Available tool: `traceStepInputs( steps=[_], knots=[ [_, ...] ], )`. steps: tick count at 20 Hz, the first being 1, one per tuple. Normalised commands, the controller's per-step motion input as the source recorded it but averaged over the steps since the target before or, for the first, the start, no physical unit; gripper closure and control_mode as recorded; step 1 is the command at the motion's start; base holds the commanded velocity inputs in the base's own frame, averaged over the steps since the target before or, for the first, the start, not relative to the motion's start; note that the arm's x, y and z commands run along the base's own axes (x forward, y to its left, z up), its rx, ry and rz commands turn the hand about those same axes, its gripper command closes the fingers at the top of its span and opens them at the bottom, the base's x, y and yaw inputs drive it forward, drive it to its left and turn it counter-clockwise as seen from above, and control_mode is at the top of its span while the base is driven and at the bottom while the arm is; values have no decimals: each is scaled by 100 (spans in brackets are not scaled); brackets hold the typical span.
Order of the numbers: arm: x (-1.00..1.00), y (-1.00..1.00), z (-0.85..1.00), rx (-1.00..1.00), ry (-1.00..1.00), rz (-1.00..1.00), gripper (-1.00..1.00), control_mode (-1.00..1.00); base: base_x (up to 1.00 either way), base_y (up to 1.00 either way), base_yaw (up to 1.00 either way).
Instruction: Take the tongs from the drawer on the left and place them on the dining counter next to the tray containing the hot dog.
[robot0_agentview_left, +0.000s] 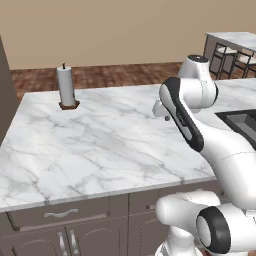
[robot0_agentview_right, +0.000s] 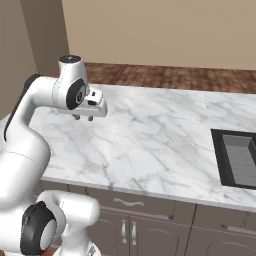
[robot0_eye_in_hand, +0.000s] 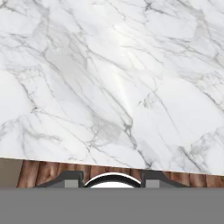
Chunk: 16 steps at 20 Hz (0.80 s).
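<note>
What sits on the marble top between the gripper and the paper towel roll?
Nothing: in the left base view, bare marble top runs from the paper towel roll to the gripper.

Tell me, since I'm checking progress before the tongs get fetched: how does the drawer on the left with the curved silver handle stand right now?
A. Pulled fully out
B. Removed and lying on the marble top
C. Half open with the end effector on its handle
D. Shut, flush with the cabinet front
D: the drawer sits flush under the marble counter, and the end effector hangs above the counter, away from the handle.
</note>
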Motion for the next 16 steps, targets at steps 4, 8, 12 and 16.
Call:
traceStepInputs(
  steps=[4,8,12,16],
  knots=[
    [-10,8,-3,-2,0,0,-100,-100,0,0,0],
    [-17,35,-9,-6,0,2,-100,-100,0,0,0],
    [-1,55,-13,-9,4,6,-100,-100,0,0,0],
    [0,77,-27,-22,10,8,-100,-100,0,0,0]
  ],
)
